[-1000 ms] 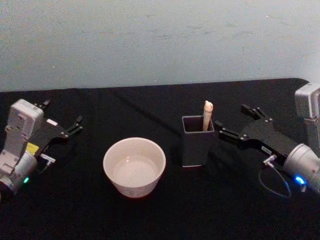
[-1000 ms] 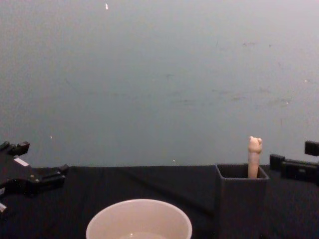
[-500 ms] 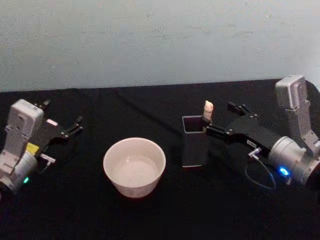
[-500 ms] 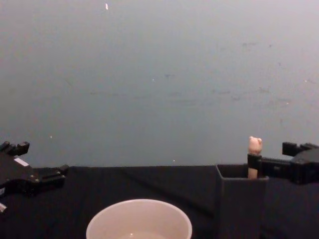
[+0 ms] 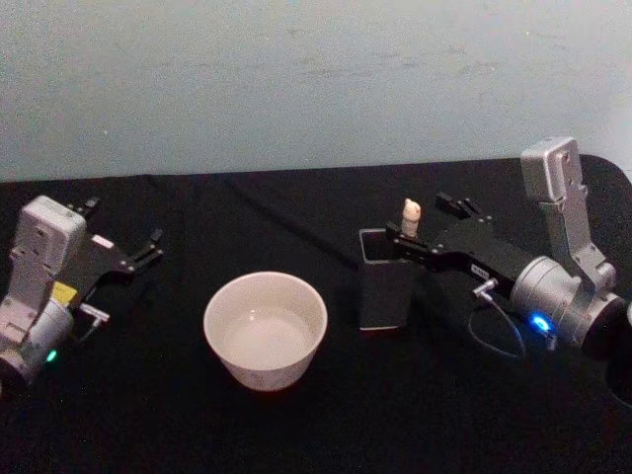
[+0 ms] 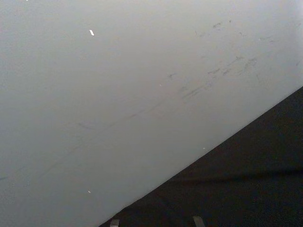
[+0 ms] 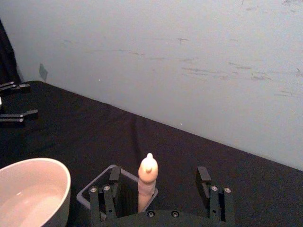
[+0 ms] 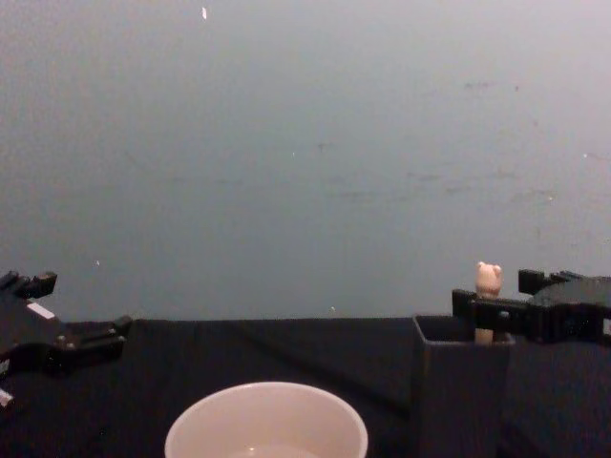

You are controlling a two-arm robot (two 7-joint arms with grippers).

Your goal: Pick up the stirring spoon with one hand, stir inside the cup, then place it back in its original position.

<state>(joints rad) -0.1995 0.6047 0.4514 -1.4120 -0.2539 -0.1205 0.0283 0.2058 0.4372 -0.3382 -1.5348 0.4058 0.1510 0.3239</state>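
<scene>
Two tools, one spoon, one cup and one holder, all on a black-covered bench (image 5: 425,420) with a pale wall (image 5: 296,79) behind.

Item 1. Right tool (image 5: 417,224) (image 7: 156,183) (image 8: 496,296): reaches in roughly level from the robot's right. Its fingers are spread wide, one on either side of the spoon handle, and grip nothing. The right wrist view shows a gap on each side of the handle, narrower toward the cup-side finger (image 7: 110,182).

Item 2. Stirring spoon (image 5: 410,217) (image 7: 147,179) (image 8: 488,279): stands upright in the holder, between the right tool's fingers. The beige handle and bear-head top rise above the rim, and the bowl is hidden inside.

Item 3. Holder (image 5: 383,296) (image 7: 84,193) (image 8: 458,391): dark grey, square and upright, directly under the right tool's fingertips.

Item 4. Cup (image 5: 263,373) (image 7: 62,198) (image 8: 267,420): cream-white, round and upright. It sits to the left of the right tool, just past the holder and apart from it, between the two tools.

Item 5. Left tool (image 5: 123,229) (image 8: 76,307): well to the left of the cup, low near the bench. Its fingers are spread and empty.
</scene>
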